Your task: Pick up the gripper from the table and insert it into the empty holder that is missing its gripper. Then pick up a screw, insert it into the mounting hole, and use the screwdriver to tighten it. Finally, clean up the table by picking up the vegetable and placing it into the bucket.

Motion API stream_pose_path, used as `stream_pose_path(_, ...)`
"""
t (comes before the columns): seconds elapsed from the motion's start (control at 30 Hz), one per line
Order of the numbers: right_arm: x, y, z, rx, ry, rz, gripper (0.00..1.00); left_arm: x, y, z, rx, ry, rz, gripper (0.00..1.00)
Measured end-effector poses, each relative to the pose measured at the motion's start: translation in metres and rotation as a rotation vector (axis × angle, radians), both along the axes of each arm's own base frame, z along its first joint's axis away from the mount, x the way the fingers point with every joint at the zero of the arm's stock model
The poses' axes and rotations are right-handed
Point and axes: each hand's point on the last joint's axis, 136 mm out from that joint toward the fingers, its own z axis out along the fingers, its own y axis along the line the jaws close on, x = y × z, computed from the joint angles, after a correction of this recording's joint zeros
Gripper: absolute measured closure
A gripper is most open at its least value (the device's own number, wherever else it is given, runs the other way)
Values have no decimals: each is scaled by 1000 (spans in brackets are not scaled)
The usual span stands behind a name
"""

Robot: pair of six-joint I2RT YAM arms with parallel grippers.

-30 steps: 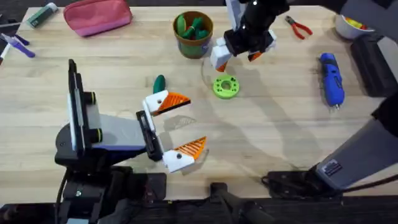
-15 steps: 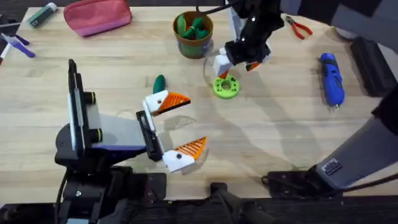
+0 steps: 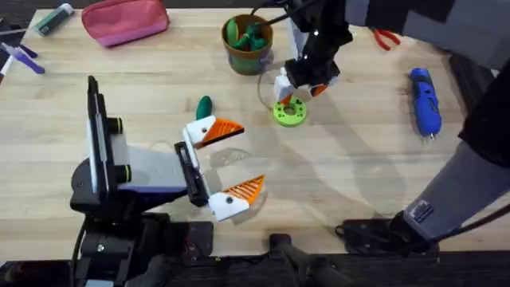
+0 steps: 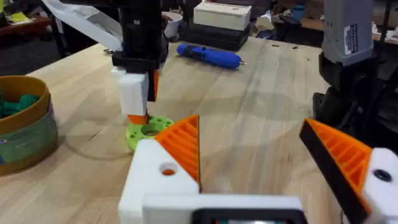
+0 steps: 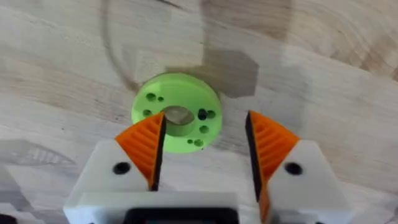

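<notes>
Right gripper (image 5: 204, 149) is over the green ring (image 5: 176, 112), fingers spread, holding nothing. The ring sits just ahead of the tips and more in line with one orange pad (image 5: 144, 146) than centred in the gap.

Risk: the ring holds a screw for the task. A descent from here likely puts that pad on the ring's rim and shoves it, or closes on the wrong part.

The cucumber-like vegetable (image 3: 204, 105) lies well apart from these fingers, close by the left gripper (image 3: 229, 158), which rests open and empty. The bucket (image 3: 248, 44) sits near the right arm and looks to hold green pieces already, though I can't make them out. A swing toward the vegetable could clip it.

The blue screwdriver (image 3: 424, 100) lies untouched, far off. I can't spot a loose orange tip or a bare holder.
</notes>
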Motion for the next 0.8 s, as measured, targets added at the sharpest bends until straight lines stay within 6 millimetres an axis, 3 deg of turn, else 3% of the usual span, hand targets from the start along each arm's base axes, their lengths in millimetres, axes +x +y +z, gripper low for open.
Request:
stream_pose_path(0.27, 0, 0, -15, -13, 30, -3, 408, 0, 0, 0, 0, 0, 0, 15)
stream_pose_path(0.43, 1, 1, -15, -9, 27, -3, 471, 0, 0, 0, 0, 0, 0, 15)
stream_pose_path(0.8, 2, 2, -15, -6, 22, -3, 708, 0, 0, 0, 0, 0, 0, 16)
